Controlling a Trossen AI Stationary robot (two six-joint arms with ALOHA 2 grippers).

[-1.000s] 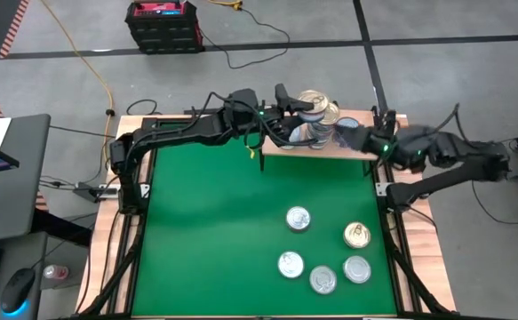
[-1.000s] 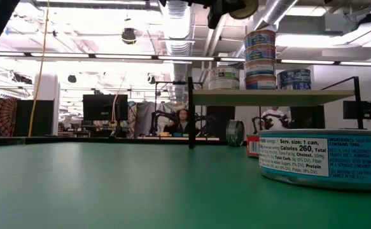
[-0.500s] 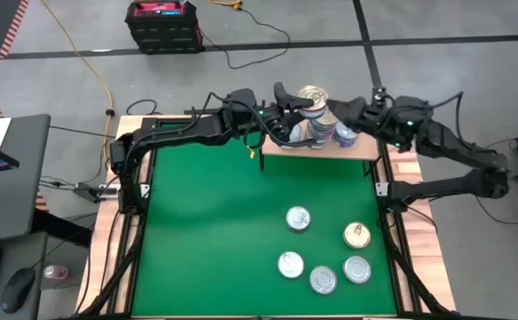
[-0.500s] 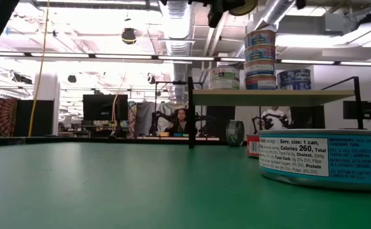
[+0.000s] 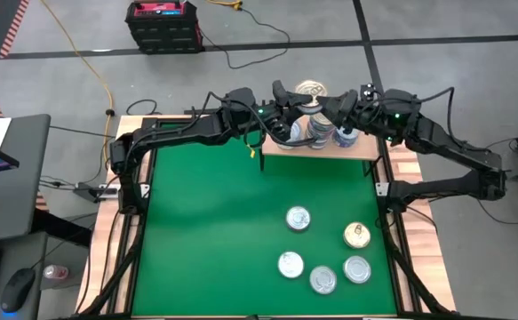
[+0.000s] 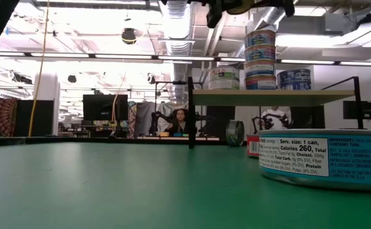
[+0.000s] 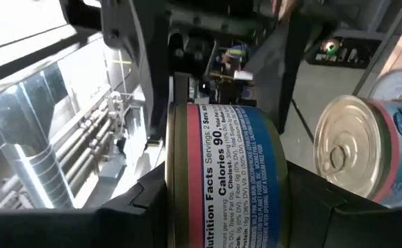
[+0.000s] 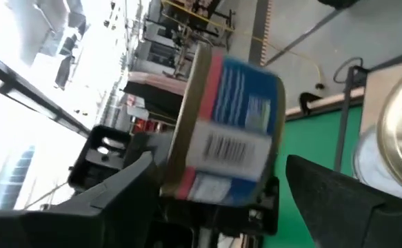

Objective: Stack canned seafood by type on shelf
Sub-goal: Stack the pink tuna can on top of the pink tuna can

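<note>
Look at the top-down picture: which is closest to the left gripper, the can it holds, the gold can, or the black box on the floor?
From the left gripper:
1. Held can, in its fingers above the shelf.
2. Black box, on the floor beyond the table.
3. Gold can, on the green mat near the right edge.

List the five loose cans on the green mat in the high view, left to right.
Silver can → silver can → silver can → silver can, with the gold can directly above it.

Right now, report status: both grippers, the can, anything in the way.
Left gripper shut on can above the shelf. Right gripper open, straddling that can. Tall stack directly beneath.
</note>
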